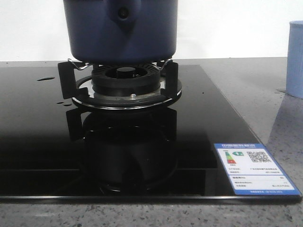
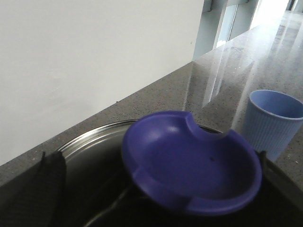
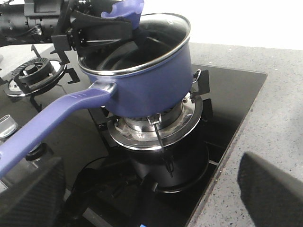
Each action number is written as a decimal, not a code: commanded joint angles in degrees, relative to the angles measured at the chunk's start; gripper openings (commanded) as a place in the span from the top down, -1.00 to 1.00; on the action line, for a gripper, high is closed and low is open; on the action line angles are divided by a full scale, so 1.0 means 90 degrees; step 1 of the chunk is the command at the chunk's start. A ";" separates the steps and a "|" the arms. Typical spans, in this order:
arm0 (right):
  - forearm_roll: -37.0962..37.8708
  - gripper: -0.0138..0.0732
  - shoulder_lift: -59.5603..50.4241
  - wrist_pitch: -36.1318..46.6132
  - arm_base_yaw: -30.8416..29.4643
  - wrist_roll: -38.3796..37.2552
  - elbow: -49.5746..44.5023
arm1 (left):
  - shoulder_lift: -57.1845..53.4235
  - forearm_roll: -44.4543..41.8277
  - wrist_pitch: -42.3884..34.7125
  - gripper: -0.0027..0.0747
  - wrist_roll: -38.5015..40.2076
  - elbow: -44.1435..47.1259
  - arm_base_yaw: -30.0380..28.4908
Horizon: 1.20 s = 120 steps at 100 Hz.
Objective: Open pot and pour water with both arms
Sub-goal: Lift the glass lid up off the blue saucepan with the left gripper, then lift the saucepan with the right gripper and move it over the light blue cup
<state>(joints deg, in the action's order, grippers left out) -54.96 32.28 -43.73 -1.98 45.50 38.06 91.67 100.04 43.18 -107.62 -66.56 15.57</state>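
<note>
The dark navy-blue pot (image 1: 120,30) stands on the burner grate (image 1: 127,85). Its long blue handle (image 3: 52,116) reaches toward my right gripper. A glass lid with a steel rim (image 2: 90,135) covers it, and a blue knob (image 2: 189,161) sits on the lid. My left gripper (image 2: 152,155) is open. Its fingers (image 2: 52,189) stand on either side of the knob, the left one clear of it. In the right wrist view the left gripper (image 3: 102,28) sits over the pot's top. My right gripper (image 3: 149,161) is open and holds nothing, just beside the handle. The water is hidden.
A pale blue ribbed cup (image 1: 296,59) (image 2: 274,120) stands on the grey counter right of the black glass hob (image 1: 38,142). A second burner (image 3: 33,75) lies beyond the pot. A white and blue sticker (image 1: 255,169) marks the hob's front right corner. A white wall runs behind.
</note>
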 commanded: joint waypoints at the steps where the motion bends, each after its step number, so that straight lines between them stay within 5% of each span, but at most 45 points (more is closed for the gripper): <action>1: -0.0321 -0.85 0.0022 0.0327 0.0011 0.0062 0.0203 | -0.0146 0.0302 0.0148 -0.64 -0.0056 -0.0216 0.0093; 40: -0.0321 -0.85 0.0022 0.0327 0.0011 0.0062 0.0203 | -0.0146 0.0376 0.0214 0.13 -0.0060 -0.0216 0.0119; 77: -0.0622 -0.85 0.0022 0.0490 0.0011 0.0062 0.0203 | -0.0675 0.0742 0.0741 0.17 0.0086 -0.0216 -0.0181; 103: -0.0570 -0.85 0.0022 0.1821 0.0011 0.0062 0.0203 | -0.1699 -0.0058 0.0712 0.17 0.0736 -0.0216 -0.0626; 120: 0.0879 -0.85 0.0022 0.2490 0.0011 0.0250 0.0203 | -0.2359 -0.0682 0.0437 0.17 0.1382 -0.0216 -0.0733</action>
<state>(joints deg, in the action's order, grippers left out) -53.11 32.28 -26.52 -1.98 46.08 38.06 75.08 92.10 46.71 -98.92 -66.60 9.35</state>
